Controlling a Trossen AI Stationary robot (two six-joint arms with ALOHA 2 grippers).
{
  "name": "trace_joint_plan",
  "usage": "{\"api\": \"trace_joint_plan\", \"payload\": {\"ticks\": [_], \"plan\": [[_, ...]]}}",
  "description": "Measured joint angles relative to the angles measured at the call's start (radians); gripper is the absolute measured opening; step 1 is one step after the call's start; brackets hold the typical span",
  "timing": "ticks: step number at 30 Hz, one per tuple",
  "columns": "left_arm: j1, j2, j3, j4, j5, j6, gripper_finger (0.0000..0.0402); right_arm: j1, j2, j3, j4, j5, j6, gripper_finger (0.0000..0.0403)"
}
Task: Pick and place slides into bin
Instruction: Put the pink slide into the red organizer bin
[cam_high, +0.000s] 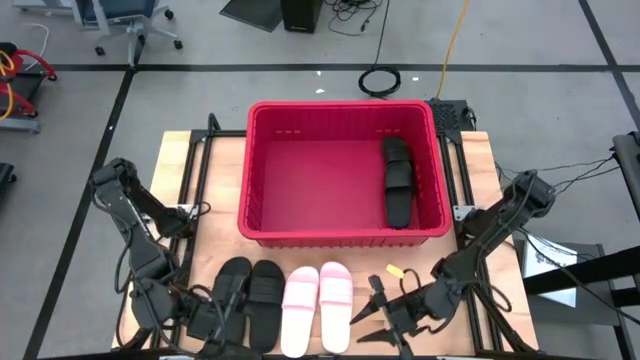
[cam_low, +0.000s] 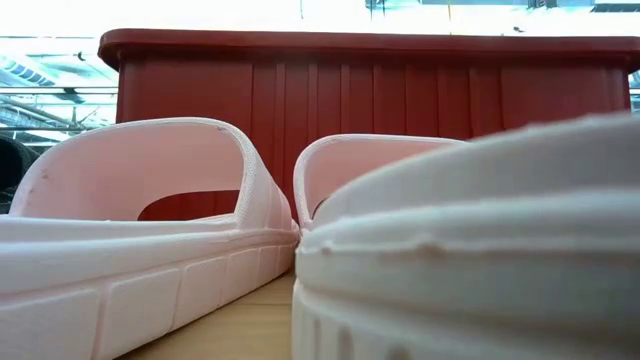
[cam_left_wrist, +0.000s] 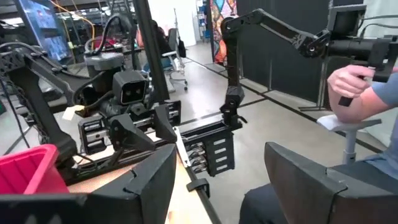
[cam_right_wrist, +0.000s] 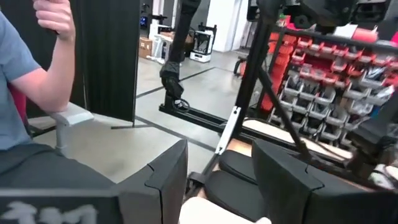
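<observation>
The bin (cam_high: 262, 180) holds black slides (cam_high: 398, 180); four slides (cam_high: 290, 305) lie before it. Our left gripper (cam_high: 222, 335) and right gripper (cam_high: 372, 318) look spread and empty. We risk knocking neighbours aside.

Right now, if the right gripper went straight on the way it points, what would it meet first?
Most likely no slide: it would pass above the pale pink pair; the black slides lie beyond.
</observation>
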Motion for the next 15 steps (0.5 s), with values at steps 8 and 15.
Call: {"api": "trace_joint_plan", "payload": {"ticks": [8,15], "plan": [[-0.038,0.014,0.0,0.01,-0.001,-0.012,0.0248,0.004,0.172,0.253,-0.297,0.035,0.06,0.0171],[-0.067,0.014,0.0,0.024,-0.024,-0.004,0.0248,0.001,0.274,0.404,-0.5,0.137,0.048,0.0171]]}}
